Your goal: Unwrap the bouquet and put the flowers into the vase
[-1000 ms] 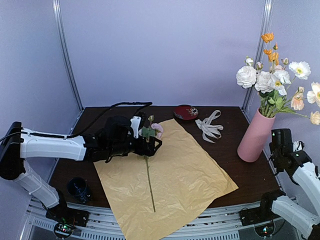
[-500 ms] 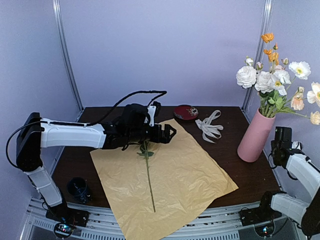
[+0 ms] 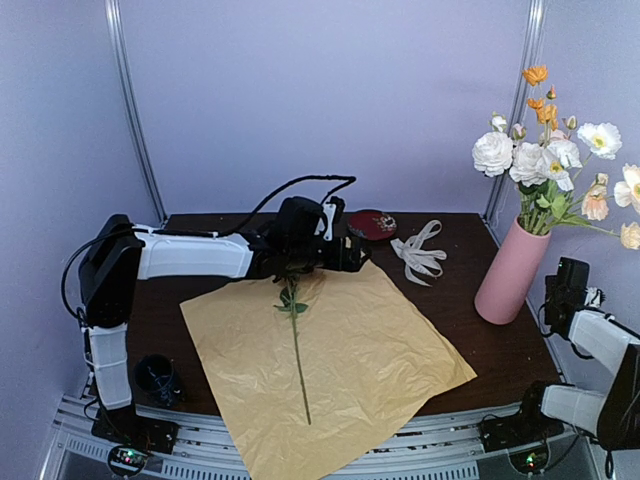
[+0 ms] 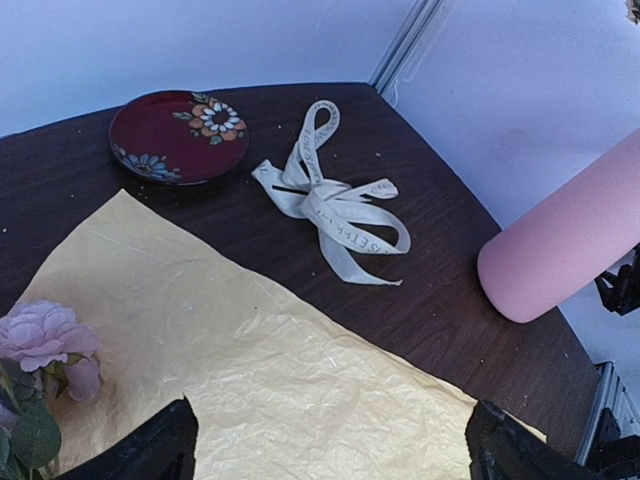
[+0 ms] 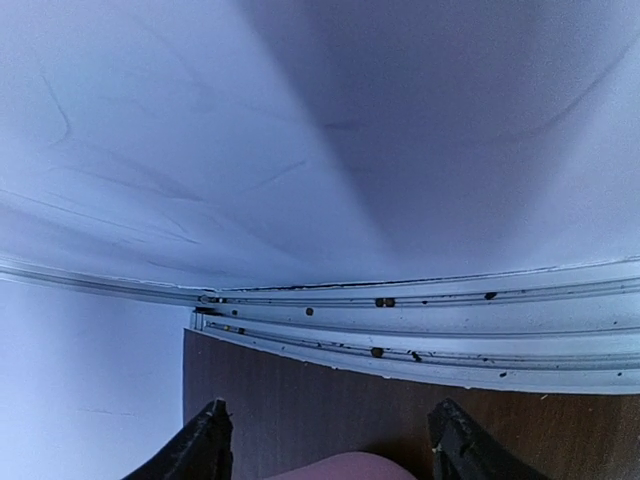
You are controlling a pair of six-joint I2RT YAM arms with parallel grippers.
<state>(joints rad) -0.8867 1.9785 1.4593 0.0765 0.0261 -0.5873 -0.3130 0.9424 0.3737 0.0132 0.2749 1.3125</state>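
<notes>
One flower (image 3: pixel 296 345) with a long green stem lies on the flattened tan paper (image 3: pixel 380 350) of the unwrapped bouquet. Its pink bloom (image 4: pixel 40 338) shows at the left edge of the left wrist view. My left gripper (image 3: pixel 348 254) hovers over the paper's far corner, beyond the bloom, open with only paper between its fingers (image 4: pixel 165 450). The pink vase (image 3: pixel 511 273) stands at the right and holds several white and orange flowers (image 3: pixel 545 160). My right gripper (image 3: pixel 567 288) sits just right of the vase, open; a pink curve (image 5: pixel 340 468) shows low between its fingers (image 5: pixel 205 448).
A cream ribbon (image 3: pixel 418 250) lies loose behind the paper. A dark red dish (image 3: pixel 372 224) sits at the far edge next to the left gripper. A small dark blue cup (image 3: pixel 157 377) stands near the front left corner. Walls enclose the table.
My left arm has reached farther back and right, passing from over the bloom to beyond it, still open. The right gripper has opened and drawn slightly back.
</notes>
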